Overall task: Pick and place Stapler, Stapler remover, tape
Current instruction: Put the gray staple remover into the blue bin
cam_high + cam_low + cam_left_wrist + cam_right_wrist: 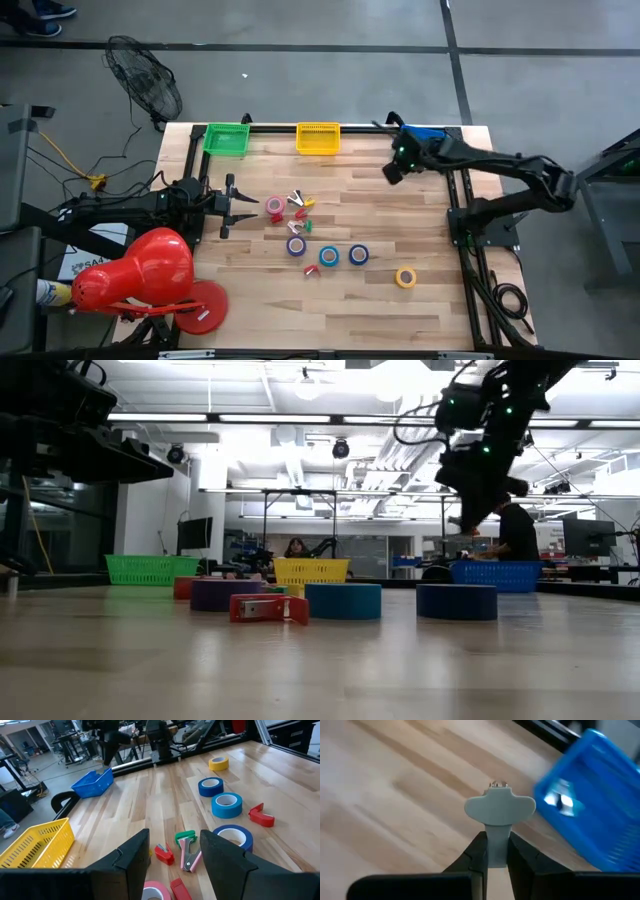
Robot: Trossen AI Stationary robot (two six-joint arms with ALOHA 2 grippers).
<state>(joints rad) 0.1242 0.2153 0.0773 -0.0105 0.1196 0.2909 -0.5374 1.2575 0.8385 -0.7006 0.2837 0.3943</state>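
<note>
The blue basket (428, 133) at the table's far right corner is mostly hidden under the right arm from above, and dark lettering on a white object off the table's near left edge is cut off and unreadable. The right gripper (494, 851), raised beside that basket, is clenched on a pale grey stapler remover (499, 815). The left gripper (174, 851) waits at the left edge with fingers parted and empty, just left of the pink tape (275, 207), while the purple (296, 245), two blue (329, 257) and yellow (405, 277) rolls lie mid-table toward the near right.
</note>
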